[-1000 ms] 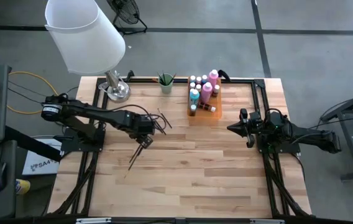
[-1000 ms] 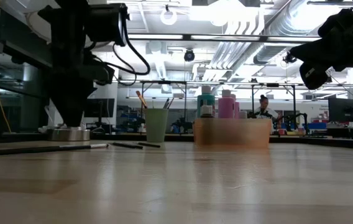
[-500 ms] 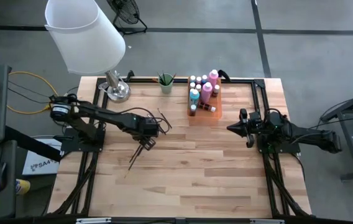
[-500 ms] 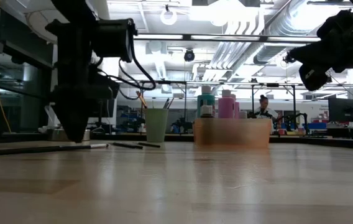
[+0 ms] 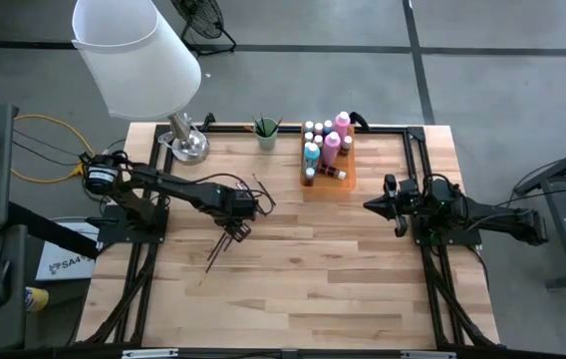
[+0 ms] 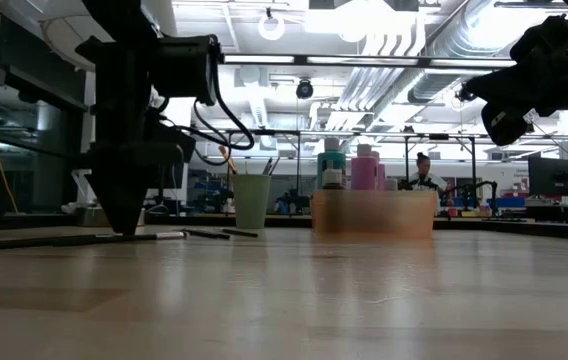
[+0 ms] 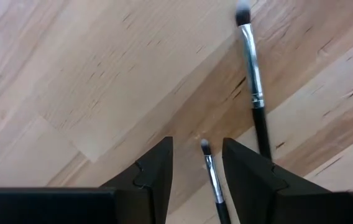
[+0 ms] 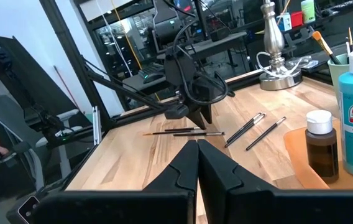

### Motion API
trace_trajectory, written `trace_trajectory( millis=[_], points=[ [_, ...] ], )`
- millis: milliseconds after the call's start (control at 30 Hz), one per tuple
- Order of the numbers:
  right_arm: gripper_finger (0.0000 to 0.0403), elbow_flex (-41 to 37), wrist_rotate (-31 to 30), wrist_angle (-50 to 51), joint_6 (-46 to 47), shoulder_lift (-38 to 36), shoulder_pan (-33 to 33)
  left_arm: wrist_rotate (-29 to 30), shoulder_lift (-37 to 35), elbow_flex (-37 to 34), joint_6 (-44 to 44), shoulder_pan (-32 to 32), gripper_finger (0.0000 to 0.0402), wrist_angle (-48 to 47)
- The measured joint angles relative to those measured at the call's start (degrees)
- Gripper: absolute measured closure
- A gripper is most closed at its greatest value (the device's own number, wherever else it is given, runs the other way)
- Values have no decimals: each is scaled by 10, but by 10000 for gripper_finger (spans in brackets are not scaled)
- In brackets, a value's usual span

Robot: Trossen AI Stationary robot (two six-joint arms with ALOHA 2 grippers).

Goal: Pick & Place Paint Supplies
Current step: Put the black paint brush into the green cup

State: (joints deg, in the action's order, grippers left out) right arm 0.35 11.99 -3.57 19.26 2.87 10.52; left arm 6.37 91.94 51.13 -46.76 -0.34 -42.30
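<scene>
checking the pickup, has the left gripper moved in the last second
Yes. In the high view the left gripper has shifted slightly right, toward the tray, and in the low view it has dropped toward the table.

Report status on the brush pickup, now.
Left gripper open, low over a thin dark-handled paintbrush lying between its fingers. Right gripper shut, parked right. Nothing blocking.

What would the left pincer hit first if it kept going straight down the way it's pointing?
Most likely the small paintbrush lying between the left pincer's open fingers, then the wooden table beneath it. A longer brush lies just beside, apparently outside that line.
</scene>
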Motion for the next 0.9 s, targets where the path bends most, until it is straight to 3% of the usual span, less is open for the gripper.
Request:
trace_trajectory(
  millis=[400,900],
  points=[
    [401,0,0,0,0,0,0,-20,36,3,1,0,273,5],
    [401,0,0,0,0,0,0,-42,38,1,4,0,394,-1]
  ],
)
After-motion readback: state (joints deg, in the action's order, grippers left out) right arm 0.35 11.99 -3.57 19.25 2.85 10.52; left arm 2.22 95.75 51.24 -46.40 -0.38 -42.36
